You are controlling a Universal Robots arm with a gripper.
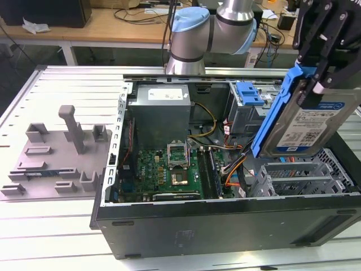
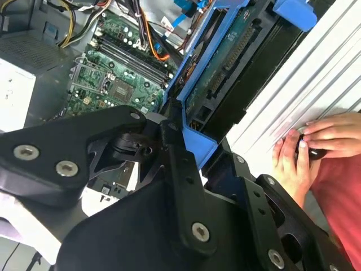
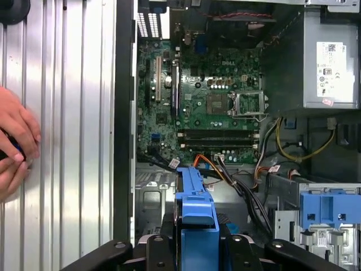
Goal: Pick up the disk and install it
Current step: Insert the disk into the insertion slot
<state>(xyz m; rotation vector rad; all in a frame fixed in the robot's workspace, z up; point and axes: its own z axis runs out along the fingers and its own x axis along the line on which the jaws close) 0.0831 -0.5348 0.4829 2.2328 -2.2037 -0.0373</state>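
Exterior view, black jaws clamped on flat silver disk [image 1: 313,129], blue plastic frame [image 1: 274,110], above open metal case [image 1: 225,227].

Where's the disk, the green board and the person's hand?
disk [image 1: 316,124]: exterior view, on its white-and-blue label.
green board [image 1: 158,169]: exterior view, on the middle of the board.
hand [image 3: 17,127]: first wrist view, on the fingers.

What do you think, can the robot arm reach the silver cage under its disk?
Probably yes. The fingers hold the disk tilted above the silver cage, the case is open on top, and nothing seems to lie between them.
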